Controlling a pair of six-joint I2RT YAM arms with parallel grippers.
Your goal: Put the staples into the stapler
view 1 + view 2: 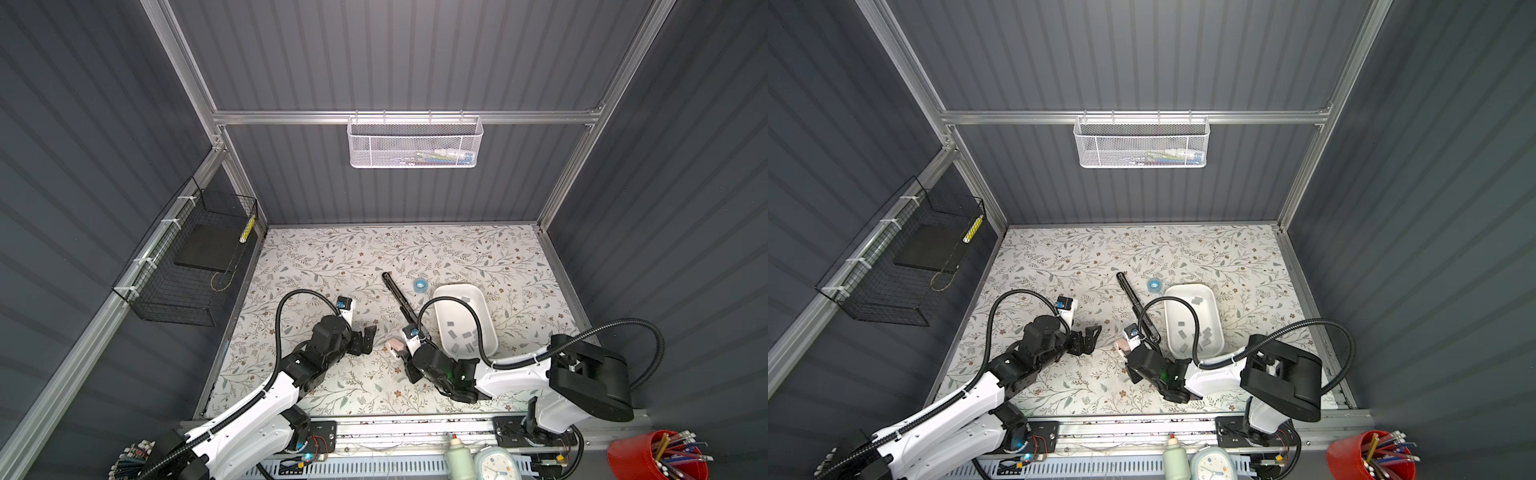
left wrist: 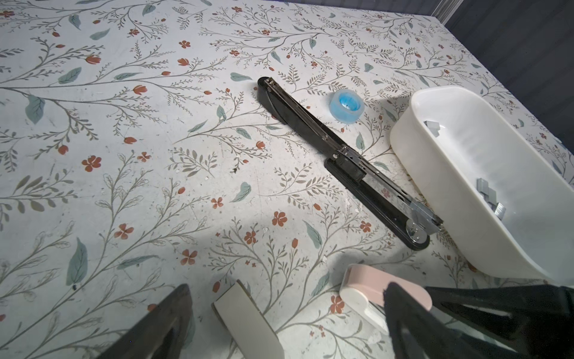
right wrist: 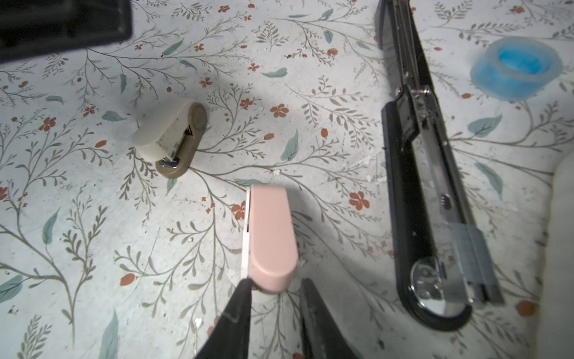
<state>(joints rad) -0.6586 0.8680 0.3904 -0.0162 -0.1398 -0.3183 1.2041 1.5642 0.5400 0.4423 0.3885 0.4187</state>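
Black left jaws hang wide open above the floral counter [image 1: 332, 257]. The right jaws flank a small pink plastic stapler [image 3: 270, 236], grip uncertain. A long black metal stapler [image 2: 341, 161] lies opened beside the white plastic tub [image 2: 419, 174] holding grey staple strips [image 2: 489, 192]. Loading looks unstarted, so next a strip needs pinching.

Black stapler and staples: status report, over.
Left gripper open, empty. Right gripper straddles end of pink stapler, grip unclear. Black stapler lies opened flat; staples in white tray beside it. Right arm's cable loops above tray.

Bright even light, soft shadows, fg blur
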